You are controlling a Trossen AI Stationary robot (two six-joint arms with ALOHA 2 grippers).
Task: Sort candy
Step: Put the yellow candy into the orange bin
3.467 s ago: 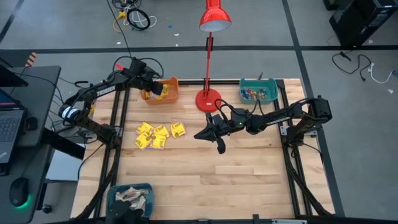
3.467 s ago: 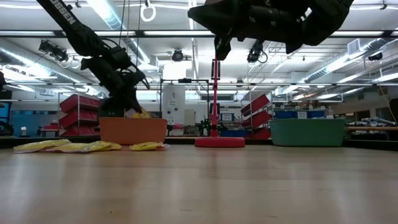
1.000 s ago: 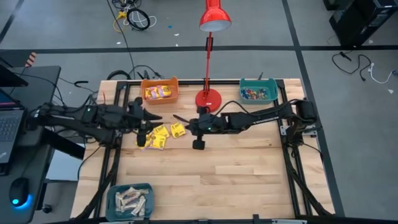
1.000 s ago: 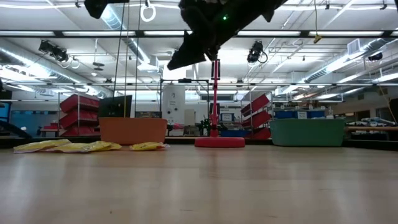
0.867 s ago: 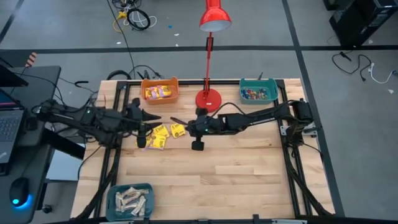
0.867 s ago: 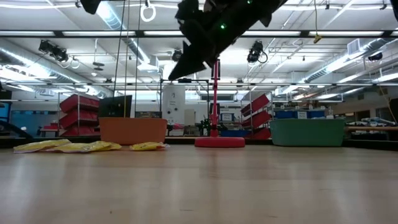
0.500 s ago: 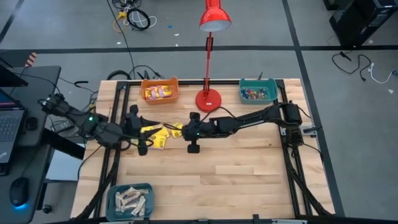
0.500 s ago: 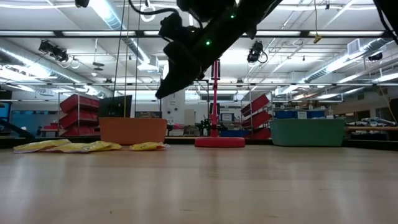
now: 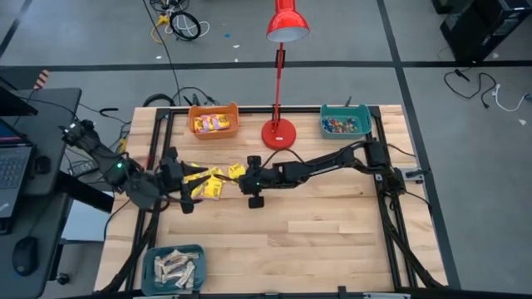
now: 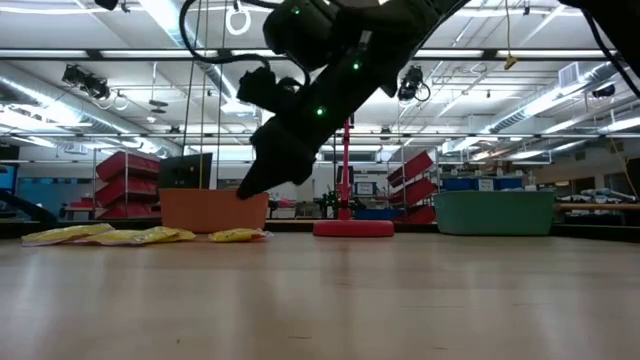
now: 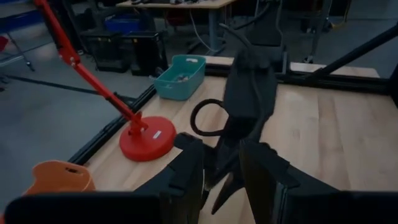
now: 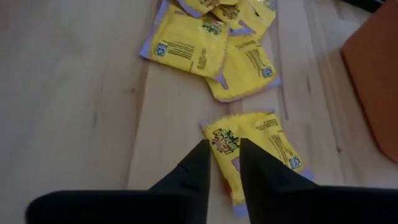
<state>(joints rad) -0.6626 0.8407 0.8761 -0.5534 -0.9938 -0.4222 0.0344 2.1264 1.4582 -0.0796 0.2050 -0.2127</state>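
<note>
Several yellow square candy packets [image 9: 208, 181] lie flat on the wooden table, left of its middle. In the right wrist view one packet [image 12: 261, 140] lies just beyond my right gripper [image 12: 225, 152], which is open by a narrow gap and slants down at it. The low view shows this gripper [image 10: 247, 190] a little above the packets [image 10: 235, 235]. My left gripper [image 11: 222, 171] is open with nothing between its fingers. It hovers at the left side of the packets [image 9: 184, 178] and faces the right arm.
An orange bin [image 9: 213, 121] holding yellow packets stands at the far left. A teal bin [image 9: 346, 123] of small coloured pieces is at the far right. A red lamp's base [image 9: 278, 133] sits between them. A bin of beige bars [image 9: 174, 267] stands at the near left corner.
My right gripper has come down and gone toward the table's left, ending just above the rightmost yellow packet. My left arm has swung round, and its gripper has drawn back toward the table's near left. The packets have stayed where they were.
</note>
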